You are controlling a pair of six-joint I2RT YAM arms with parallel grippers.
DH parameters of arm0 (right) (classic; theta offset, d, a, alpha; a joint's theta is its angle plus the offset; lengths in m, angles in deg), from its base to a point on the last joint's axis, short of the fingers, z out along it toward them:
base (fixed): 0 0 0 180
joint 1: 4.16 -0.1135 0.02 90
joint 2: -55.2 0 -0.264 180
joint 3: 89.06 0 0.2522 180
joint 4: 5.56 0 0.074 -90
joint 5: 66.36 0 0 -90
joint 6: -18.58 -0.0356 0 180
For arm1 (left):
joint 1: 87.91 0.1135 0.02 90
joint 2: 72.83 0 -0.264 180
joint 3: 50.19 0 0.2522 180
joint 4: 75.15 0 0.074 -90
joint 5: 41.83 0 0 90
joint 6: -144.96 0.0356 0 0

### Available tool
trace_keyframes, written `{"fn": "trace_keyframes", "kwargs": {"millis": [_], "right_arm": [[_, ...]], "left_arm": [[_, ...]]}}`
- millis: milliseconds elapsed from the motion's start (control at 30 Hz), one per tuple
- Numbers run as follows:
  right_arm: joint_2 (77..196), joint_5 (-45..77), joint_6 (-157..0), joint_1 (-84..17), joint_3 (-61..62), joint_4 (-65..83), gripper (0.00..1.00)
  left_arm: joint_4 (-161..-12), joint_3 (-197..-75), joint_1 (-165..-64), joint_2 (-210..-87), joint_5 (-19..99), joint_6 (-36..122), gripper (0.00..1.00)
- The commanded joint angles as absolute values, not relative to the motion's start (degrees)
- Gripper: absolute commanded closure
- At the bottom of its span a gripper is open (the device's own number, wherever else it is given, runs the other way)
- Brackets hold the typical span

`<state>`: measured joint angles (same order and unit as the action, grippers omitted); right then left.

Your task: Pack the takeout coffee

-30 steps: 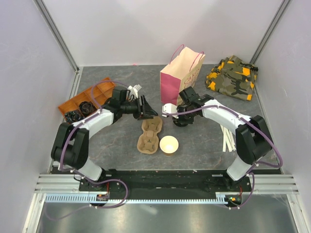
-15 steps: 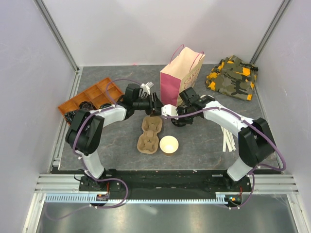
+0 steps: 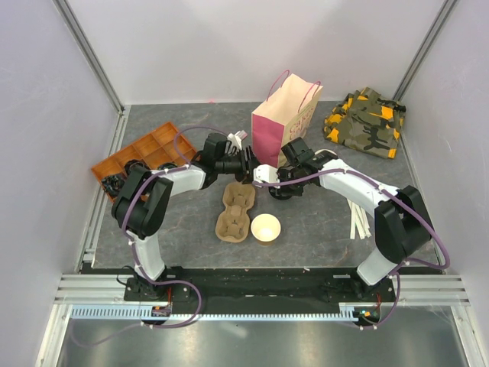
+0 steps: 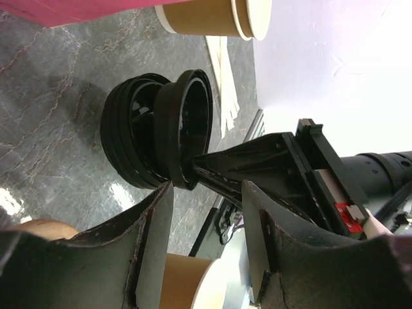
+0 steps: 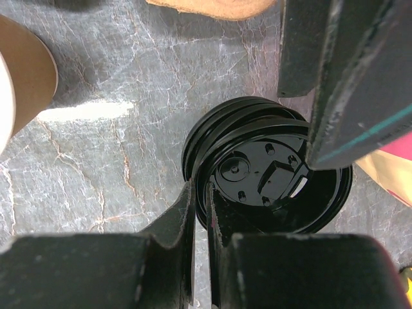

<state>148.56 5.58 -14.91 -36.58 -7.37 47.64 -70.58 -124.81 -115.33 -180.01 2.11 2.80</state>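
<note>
Here right end effector (image 5: 199, 194), nearly closed, pinches black lid (image 5: 254, 172) by rim.

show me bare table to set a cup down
Bare: between orange tray and cup carrier; between open cup and white sticks. Crowded: around the black lids by the paper bag, where left gripper and right gripper meet.
</note>
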Motion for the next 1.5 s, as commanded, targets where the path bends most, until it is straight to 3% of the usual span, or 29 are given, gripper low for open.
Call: {"fn": "trace_keyframes", "kwargs": {"millis": [0,800,1267,1467], "right_arm": [[146.3,3.6,-15.3,-36.8,-6.7,46.2,1.00],[147.6,4.4,-15.8,-37.4,-5.8,46.5,1.00],[147.7,5.8,-16.1,-37.5,-5.9,45.8,0.99],[147.8,6.9,-16.9,-37.5,-5.9,45.6,0.90]], "left_arm": [[-67.5,-125.6,-115.5,-181.4,3.4,0.6,0.46],[-66.3,-128.6,-117.4,-185.9,3.4,-2.1,0.54],[-65.5,-128.7,-117.5,-186.9,2.6,-2.8,0.76],[-64.4,-128.6,-117.5,-187.2,2.3,-3.6,0.83]]}}
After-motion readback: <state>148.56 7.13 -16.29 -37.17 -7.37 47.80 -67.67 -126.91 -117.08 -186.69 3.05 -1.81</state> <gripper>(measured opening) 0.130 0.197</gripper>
